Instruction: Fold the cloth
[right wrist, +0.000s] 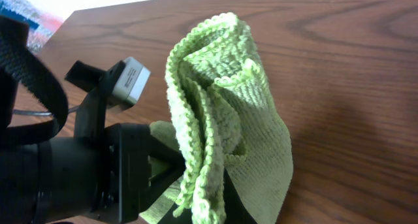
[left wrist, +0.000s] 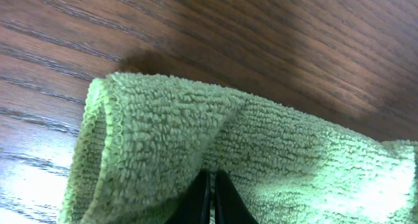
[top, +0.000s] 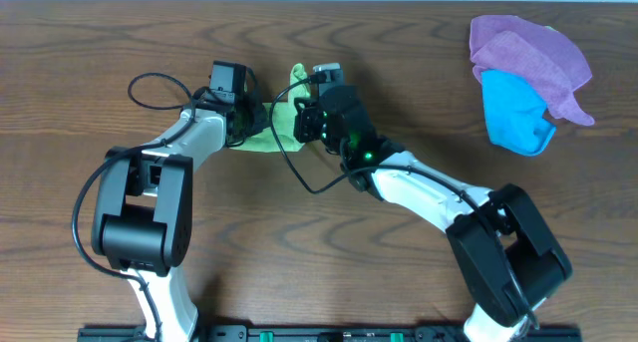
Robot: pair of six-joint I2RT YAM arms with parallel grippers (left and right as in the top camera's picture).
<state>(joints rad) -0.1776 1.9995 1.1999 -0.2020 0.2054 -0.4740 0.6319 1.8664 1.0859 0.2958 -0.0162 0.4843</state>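
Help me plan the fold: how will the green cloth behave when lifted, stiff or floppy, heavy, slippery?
Probably floppy: the cloth bunches into loose rumpled folds rather than staying flat. Likely light for its size, being thin looped fabric. Its fuzzy pile should grip rather than slip, and may drag on the wooden table.

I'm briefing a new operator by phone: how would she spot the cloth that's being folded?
On the brown wooden table, look near the middle, where the left pincer and right pincer meet. Both grip the bunched light yellow-green microfibre cloth; the purple cloth and bright blue cloth lie heaped, untouched, at the far right.
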